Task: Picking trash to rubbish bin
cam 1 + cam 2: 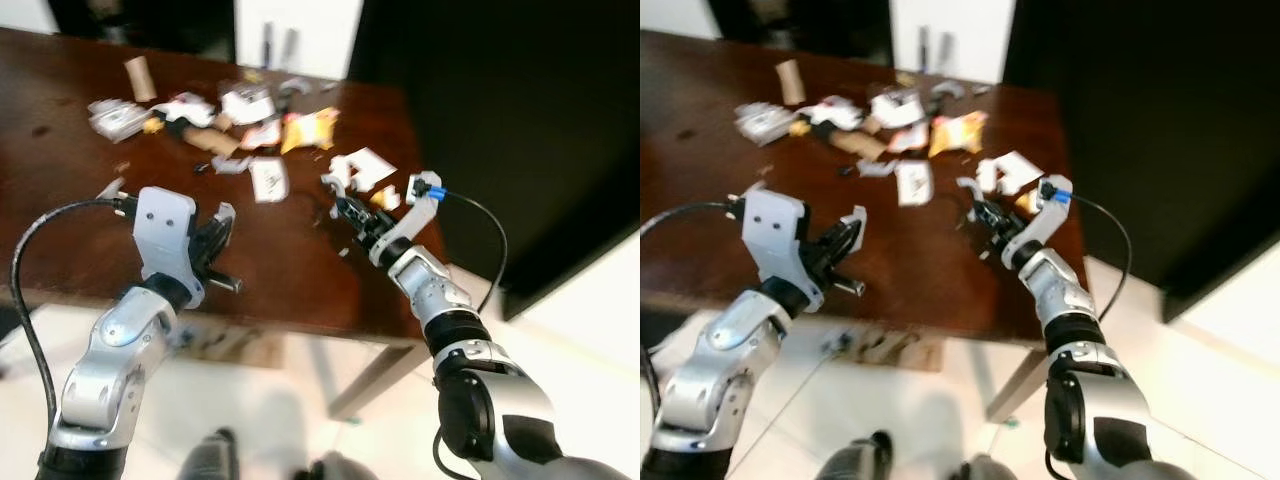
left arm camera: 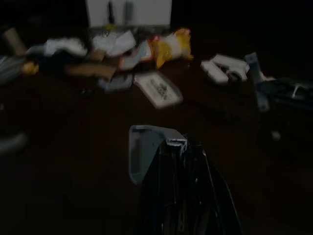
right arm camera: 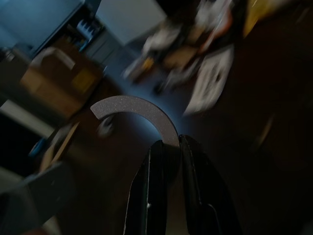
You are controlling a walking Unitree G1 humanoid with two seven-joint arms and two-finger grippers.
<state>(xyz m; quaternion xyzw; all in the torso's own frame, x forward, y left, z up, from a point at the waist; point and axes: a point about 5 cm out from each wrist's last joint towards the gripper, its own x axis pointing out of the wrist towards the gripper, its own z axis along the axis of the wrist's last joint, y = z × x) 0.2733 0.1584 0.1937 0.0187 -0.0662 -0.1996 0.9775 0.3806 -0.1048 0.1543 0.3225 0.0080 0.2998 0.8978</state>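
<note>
The dark wooden tabletop (image 1: 60, 200) runs bare along its near edge, between six and nine o'clock. A litter of trash (image 1: 230, 115) sits toward twelve o'clock, with a yellow wrapper (image 1: 308, 128) and cardboard tube (image 1: 140, 78). The right gripper (image 3: 168, 144), its fingers closed, pinches a curved grey scrap (image 3: 139, 110) near the three o'clock edge. The left gripper (image 1: 215, 250) hovers at seven o'clock; whether its fingers are parted, I cannot tell.

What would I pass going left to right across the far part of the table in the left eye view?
Cardboard tube → crumpled white wrapper → white packet → yellow snack bag → white torn paper → right gripper, holding a curved grey scrap.
</note>
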